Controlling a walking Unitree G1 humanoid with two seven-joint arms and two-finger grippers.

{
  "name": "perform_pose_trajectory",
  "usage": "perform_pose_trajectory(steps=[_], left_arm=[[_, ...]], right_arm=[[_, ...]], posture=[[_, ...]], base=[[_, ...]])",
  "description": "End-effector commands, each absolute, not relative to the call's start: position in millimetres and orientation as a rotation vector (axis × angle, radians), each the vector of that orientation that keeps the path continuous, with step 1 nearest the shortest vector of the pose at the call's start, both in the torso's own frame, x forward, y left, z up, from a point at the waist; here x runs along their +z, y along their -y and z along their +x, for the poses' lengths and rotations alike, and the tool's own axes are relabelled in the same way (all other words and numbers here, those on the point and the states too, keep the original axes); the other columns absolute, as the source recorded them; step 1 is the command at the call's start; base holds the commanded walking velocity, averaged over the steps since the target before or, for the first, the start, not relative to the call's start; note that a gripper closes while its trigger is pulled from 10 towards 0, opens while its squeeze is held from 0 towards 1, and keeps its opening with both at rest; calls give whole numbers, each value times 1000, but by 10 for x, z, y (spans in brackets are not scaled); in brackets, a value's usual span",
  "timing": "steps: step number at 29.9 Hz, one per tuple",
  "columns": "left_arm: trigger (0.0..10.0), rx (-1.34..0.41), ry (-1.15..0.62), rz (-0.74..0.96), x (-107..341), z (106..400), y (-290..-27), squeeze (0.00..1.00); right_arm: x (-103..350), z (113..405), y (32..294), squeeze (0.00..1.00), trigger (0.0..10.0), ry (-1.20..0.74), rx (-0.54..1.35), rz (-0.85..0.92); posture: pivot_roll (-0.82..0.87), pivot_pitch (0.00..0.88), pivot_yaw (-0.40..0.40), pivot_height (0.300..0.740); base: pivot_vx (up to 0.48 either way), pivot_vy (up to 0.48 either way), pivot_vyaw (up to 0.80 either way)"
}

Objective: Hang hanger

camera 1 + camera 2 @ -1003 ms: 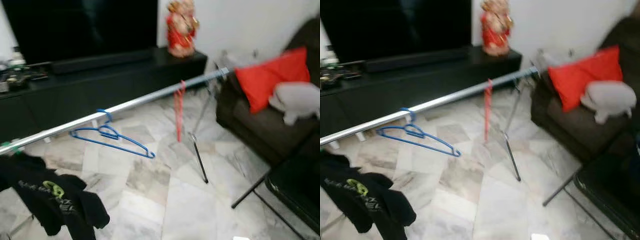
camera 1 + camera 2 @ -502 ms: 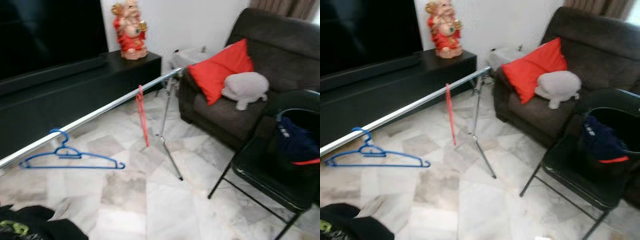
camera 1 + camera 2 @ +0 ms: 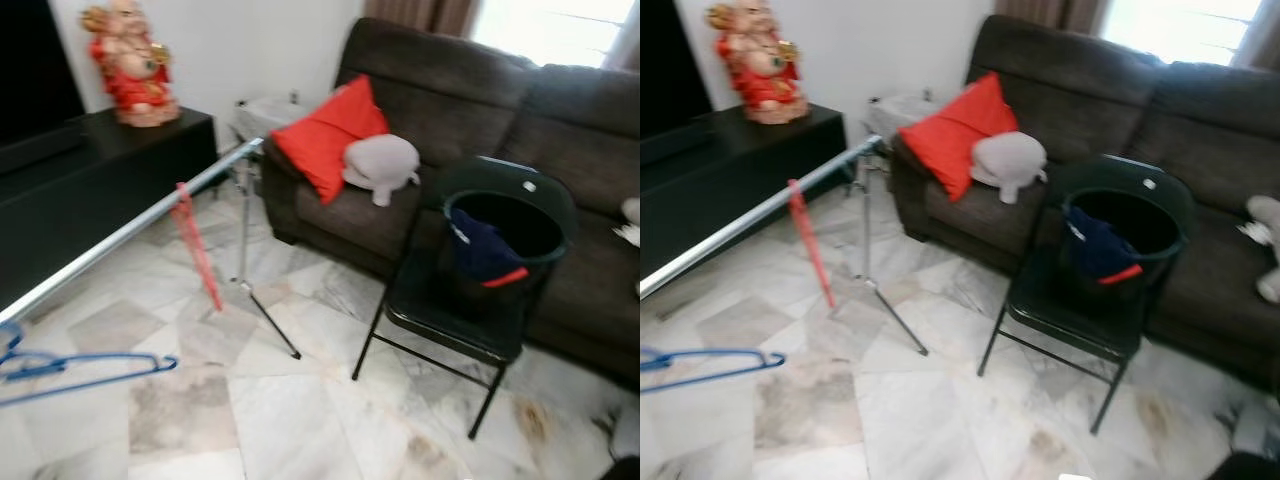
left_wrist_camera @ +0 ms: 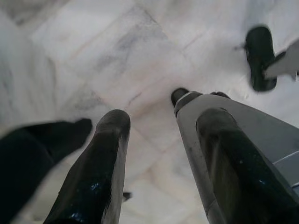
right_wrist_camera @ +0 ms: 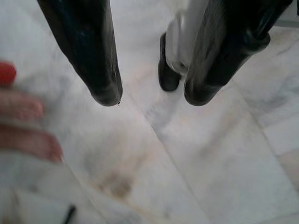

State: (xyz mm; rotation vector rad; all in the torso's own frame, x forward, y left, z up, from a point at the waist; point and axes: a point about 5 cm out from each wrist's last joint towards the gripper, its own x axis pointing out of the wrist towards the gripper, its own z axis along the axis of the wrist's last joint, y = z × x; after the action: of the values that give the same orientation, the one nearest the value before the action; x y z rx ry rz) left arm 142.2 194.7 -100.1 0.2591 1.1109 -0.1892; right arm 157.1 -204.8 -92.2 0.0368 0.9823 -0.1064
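Change: view has swung right; chair (image 3: 455,320) and basket (image 3: 505,225) now right of centre.
Hanger (image 3: 70,370): far left, on rail (image 3: 120,235).
Left gripper (image 4: 161,135): wide, empty.
Right gripper (image 5: 152,93): wide, empty.
Risk: nothing held; hanging cannot start.

- Blue hanger (image 3: 80,368) at eight o'clock, its hook cut off by the edge.
- Silver rail (image 3: 120,236) runs off past nine o'clock.
- Blurred pink fingers (image 5: 28,126), right wrist view.

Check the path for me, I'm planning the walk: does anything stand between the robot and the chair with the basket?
Nothing visible does: bare marble floor leads to the black chair holding the basket.
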Motion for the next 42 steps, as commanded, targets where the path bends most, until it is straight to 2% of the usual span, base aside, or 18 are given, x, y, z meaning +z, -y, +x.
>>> perform_pose_trajectory(steps=[1, 20, 30, 37, 42], left_arm=[[10000, -194, -1121, 232, -1024, 1376, -1896, 0], [10000, -214, -1143, 245, -1034, 1357, -1886, 0], [10000, -210, -1149, 242, -1034, 1355, -1894, 0], [10000, -207, -1149, 242, -1032, 1360, -1900, 0], [10000, -208, -1149, 242, -1031, 1363, -1901, 0]], right_arm=[[-921, 1561, 2078, 0, 10000, -984, -116, 37], [-910, 1568, 2088, 0, 10000, -961, -121, 41], [-916, 1563, 2085, 0, 10000, -969, -129, 46], [-914, 1570, 2080, 0, 10000, -967, -125, 46], [-909, 1578, 2079, 0, 10000, -960, -124, 46]], posture=[[18, 0, -11, 740], [20, 0, -16, 740], [22, 0, -16, 740], [23, 0, -14, 740], [24, 0, -13, 740]], base=[[0, 0, -775], [0, 0, -63], [273, 0, 0], [285, 0, -664], [292, 0, 0]])
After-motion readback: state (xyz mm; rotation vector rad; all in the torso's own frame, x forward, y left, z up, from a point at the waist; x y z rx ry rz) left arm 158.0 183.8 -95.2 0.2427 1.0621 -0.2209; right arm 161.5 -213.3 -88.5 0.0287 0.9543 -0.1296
